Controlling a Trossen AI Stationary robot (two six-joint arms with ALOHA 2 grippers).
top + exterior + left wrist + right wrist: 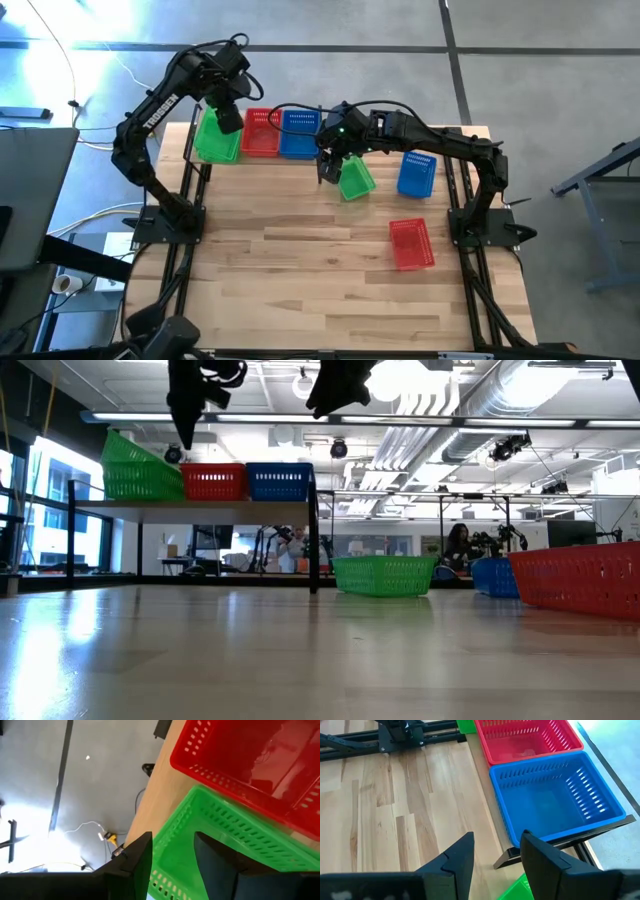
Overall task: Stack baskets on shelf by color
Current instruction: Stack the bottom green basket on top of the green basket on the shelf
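Overhead, left claw (228,118) straddling green basket (214,140) wall

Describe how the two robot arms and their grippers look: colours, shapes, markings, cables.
Both arms are dark, nearly black, with jointed segments. The left arm carries white lettering along one link; the right arm shows a small green light near its wrist. Thin dark cables loop over both. The left gripper and right gripper each have two flat, angular black fingers.

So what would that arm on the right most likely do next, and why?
Probably lower and close on the green basket on the table. The right end effector hangs open beside it, empty, near the shelf. The shelf's green basket, tilted under the left end effector, is where it likely belongs, beside the red basket and blue basket.
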